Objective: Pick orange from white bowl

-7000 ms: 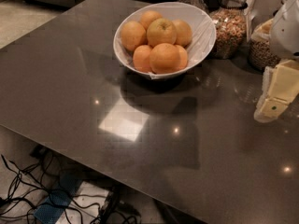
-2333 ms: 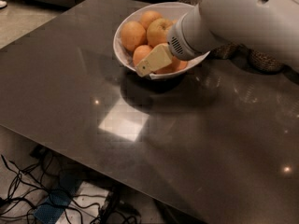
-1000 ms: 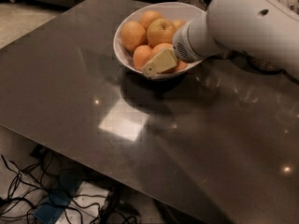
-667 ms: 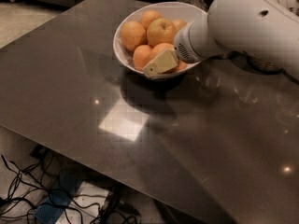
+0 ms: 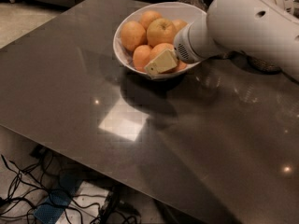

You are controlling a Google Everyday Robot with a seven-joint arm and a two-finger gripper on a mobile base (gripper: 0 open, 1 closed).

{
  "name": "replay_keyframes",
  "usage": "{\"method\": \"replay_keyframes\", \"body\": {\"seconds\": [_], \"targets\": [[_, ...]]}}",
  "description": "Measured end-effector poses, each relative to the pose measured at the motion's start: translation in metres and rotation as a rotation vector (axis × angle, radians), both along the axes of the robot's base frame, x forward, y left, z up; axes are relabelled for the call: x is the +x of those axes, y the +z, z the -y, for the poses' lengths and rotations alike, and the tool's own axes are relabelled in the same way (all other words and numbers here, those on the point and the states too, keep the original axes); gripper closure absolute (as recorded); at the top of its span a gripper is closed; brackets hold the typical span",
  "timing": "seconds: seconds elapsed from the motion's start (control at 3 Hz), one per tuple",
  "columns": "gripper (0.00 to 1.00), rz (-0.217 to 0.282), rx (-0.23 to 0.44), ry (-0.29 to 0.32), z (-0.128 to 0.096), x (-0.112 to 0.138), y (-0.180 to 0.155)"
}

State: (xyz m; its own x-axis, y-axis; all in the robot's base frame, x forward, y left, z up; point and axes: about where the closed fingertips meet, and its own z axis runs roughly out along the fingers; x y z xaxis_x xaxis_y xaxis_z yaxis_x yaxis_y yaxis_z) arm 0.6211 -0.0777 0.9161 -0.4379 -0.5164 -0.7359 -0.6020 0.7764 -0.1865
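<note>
The dark, glossy table point(image 5: 140, 139) fills the view, with the white bowl point(image 5: 163, 4) near its far edge. The robot's white arm point(image 5: 252, 22) reaches in from the right, across the bowl's near-right side. The step in hand looks like the grasp. The cream gripper point(image 5: 161, 62) sits low at the bowl's front rim, against the front orange point(image 5: 161, 48), which lies just below a paler yellowish fruit point(image 5: 161, 31). How wide the gripper stands, and whether it grips that orange, I cannot tell. Next, I judge, it needs a firm hold on that orange, then a straight lift clear of the rim without nudging its neighbours.
</note>
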Motion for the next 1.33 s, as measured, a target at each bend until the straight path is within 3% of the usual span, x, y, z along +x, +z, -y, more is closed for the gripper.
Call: {"method": "replay_keyframes", "body": {"seconds": [1.0, 1.33], "targets": [[0.18, -0.033, 0.000, 0.003, -0.007, 0.014, -0.009], [0.37, -0.050, 0.010, 0.001, -0.006, 0.018, -0.013]]}}
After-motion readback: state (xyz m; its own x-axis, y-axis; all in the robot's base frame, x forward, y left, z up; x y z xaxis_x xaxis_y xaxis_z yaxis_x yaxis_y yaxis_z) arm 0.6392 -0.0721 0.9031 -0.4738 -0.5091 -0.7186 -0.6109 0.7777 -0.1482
